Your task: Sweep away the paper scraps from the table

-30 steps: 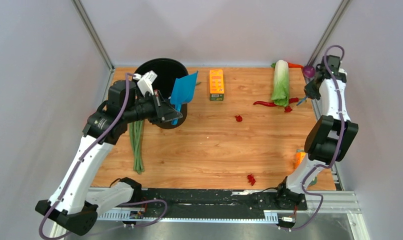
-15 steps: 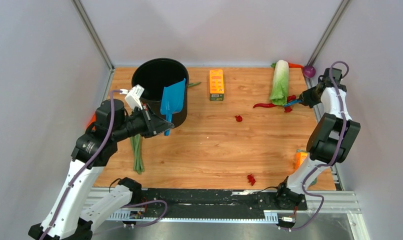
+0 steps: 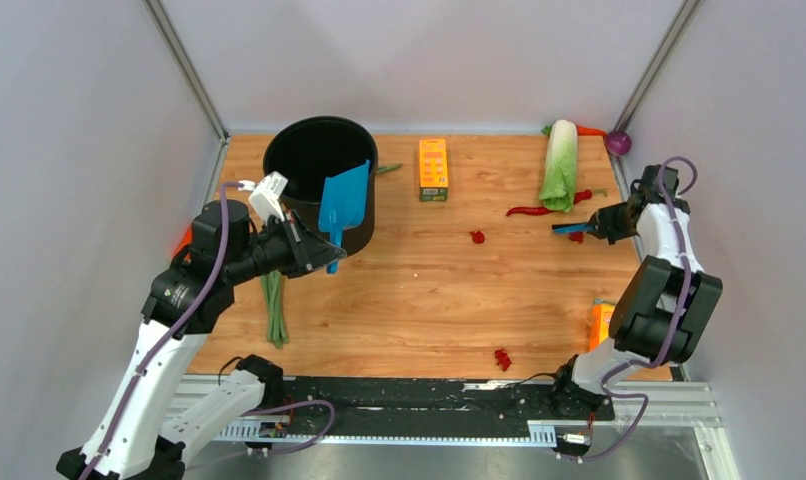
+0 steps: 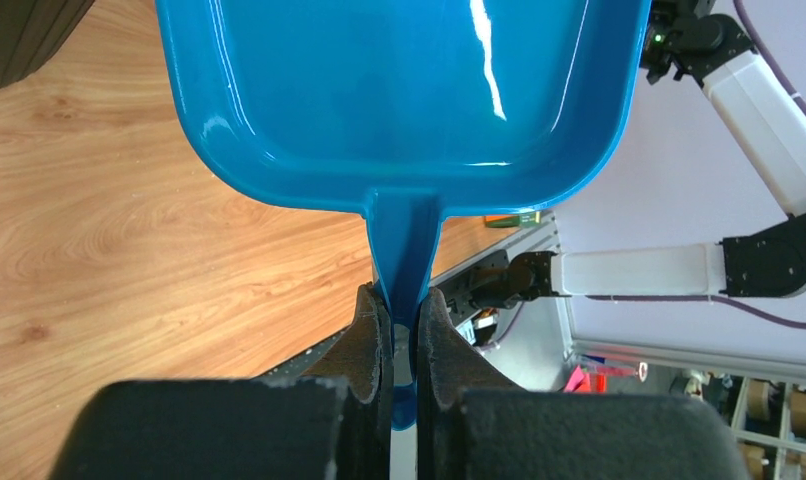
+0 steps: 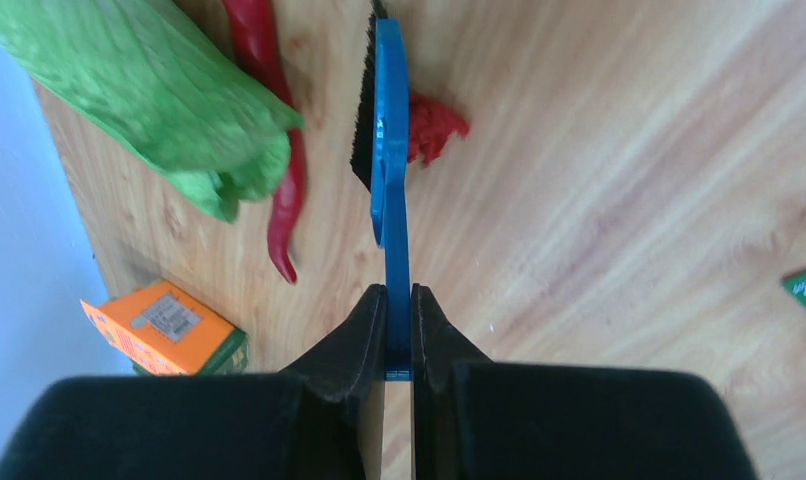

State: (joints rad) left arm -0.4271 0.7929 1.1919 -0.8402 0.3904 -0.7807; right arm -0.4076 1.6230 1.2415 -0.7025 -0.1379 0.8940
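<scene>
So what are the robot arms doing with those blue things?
They're cleaning up. The left gripper holds a dustpan by its handle, near the pot; what shows of the pan is empty. The right gripper holds a brush, its bristles right beside one red paper scrap next to the chili. Two more scraps lie out on the table.

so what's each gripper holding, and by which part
Left gripper: the dustpan, pinched by its handle just below the pan. Right gripper: the brush, pinched near the end of its handle, with a scrap beside its head.
</scene>
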